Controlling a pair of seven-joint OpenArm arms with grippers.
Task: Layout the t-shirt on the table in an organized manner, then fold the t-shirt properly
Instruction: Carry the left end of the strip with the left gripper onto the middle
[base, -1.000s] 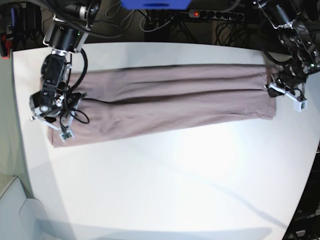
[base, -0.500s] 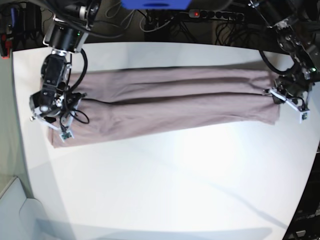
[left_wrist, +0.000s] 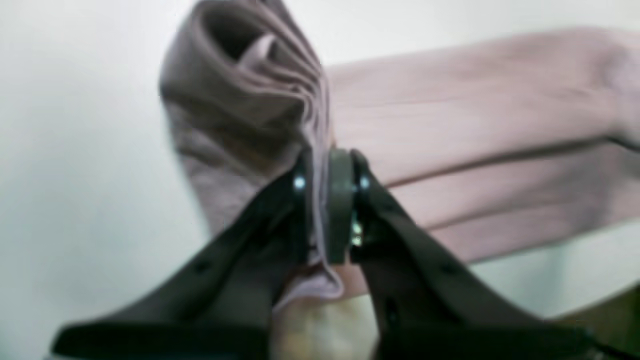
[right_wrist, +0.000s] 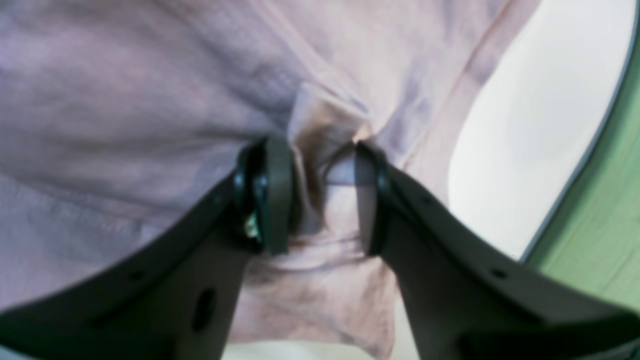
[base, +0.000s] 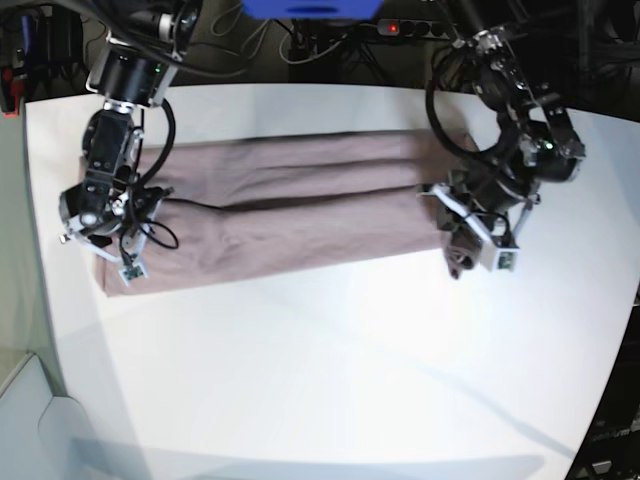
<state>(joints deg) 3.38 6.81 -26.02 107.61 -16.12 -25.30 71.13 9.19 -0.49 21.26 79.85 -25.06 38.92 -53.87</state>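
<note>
The dusty-pink t-shirt (base: 290, 205) lies on the white table (base: 330, 350) as a long band folded lengthwise. My left gripper (base: 462, 252) is shut on its right end, which hangs bunched and lifted over the band. In the left wrist view the cloth (left_wrist: 475, 125) is pinched flat in that gripper (left_wrist: 322, 200), with a rolled bunch above the pads. At the band's left end my right gripper (base: 105, 245) points down. In its wrist view the right gripper (right_wrist: 320, 200) has a raised fold of the shirt (right_wrist: 125, 90) filling the gap between its pads.
Behind the table's far edge are a power strip (base: 430, 30), cables and a blue object (base: 310, 8). The table's rounded edge and a green surface (right_wrist: 600, 225) lie just beyond the shirt's left end. White tabletop (left_wrist: 75, 150) lies right of the lifted end.
My left gripper has carried the shirt's right end up and to the left, over the band, which now looks shorter. The right arm and the left end have stayed put.
</note>
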